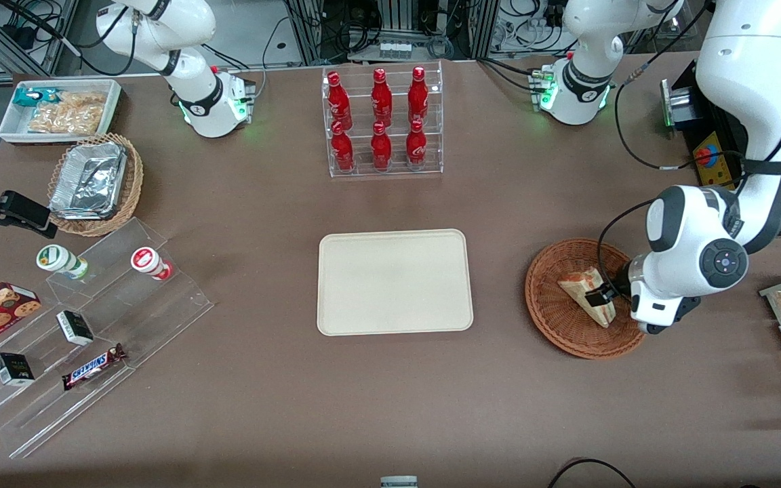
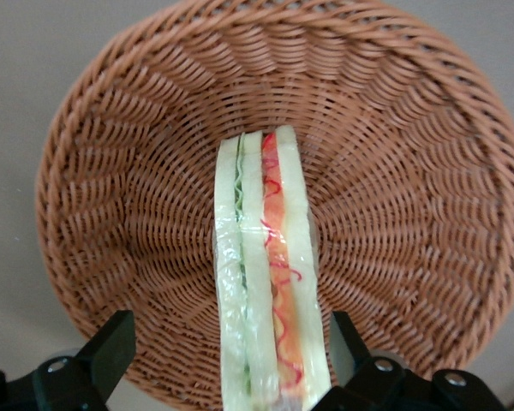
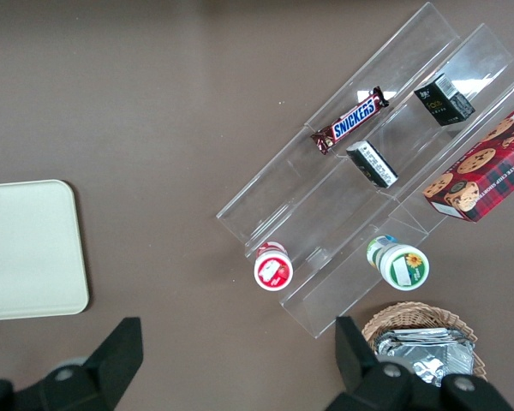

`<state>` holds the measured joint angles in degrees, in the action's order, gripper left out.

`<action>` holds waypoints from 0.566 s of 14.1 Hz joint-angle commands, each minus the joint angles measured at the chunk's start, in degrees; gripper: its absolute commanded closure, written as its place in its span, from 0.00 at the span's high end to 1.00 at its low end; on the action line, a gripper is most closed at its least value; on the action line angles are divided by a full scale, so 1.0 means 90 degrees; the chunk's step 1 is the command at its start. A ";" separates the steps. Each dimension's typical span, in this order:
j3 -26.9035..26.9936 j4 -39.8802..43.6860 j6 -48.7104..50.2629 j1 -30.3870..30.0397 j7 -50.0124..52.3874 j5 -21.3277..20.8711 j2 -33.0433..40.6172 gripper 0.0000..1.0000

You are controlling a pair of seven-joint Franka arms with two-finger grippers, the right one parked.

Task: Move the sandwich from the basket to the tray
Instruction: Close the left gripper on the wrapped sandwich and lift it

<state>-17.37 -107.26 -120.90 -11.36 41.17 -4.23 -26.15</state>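
Wrapped in clear film, the sandwich (image 2: 264,274) is standing on edge in the wrist view, its green and red-pink filling lines facing the camera. It is sitting inside the basket (image 2: 137,171), leaning on the woven floor close to the middle. The gripper (image 2: 227,347) is straddling it: one black finger (image 2: 111,347) is standing clear of the bread with basket weave showing in between, while the other finger (image 2: 347,338) is lying just beside the opposite face, so the jaws are spread and not squeezing the sandwich.

From the front, the sandwich (image 1: 588,294) is appearing as a pale wedge in the reddish-brown basket (image 1: 553,315), with the gripper (image 1: 599,297) reaching in over the rim from the working arm's end of the table. The tray (image 1: 394,281) is lying flat near the table's middle, well apart from the basket, with nothing resting on it.

Farther from the front camera than the tray, a clear rack of red bottles (image 1: 381,120) is standing upright. Toward the parked arm's end, a lighter wicker basket with foil trays (image 1: 92,183) is sitting near a stepped acrylic display (image 1: 92,325) carrying a Snickers bar (image 1: 93,366).
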 commanded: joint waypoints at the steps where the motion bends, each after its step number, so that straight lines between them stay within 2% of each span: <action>1: -0.0033 -0.0181 -0.0267 -0.0036 0.0230 0.0089 -0.0111 1.00; 4: -0.0033 -0.0406 -0.0813 0.0002 0.0638 0.0089 -0.0287 0.99; 6: -0.0042 -0.0397 -0.0873 0.0051 0.0991 0.0050 -0.0307 0.35; 7: -0.0052 -0.0358 -0.0825 0.0051 0.0915 0.0030 -0.0278 0.14; 8: -0.0072 -0.0290 -0.0795 0.0051 0.0904 0.0011 -0.0268 0.11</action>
<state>-17.72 -110.16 -127.94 -11.09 48.16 -4.15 -29.51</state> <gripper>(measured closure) 0.269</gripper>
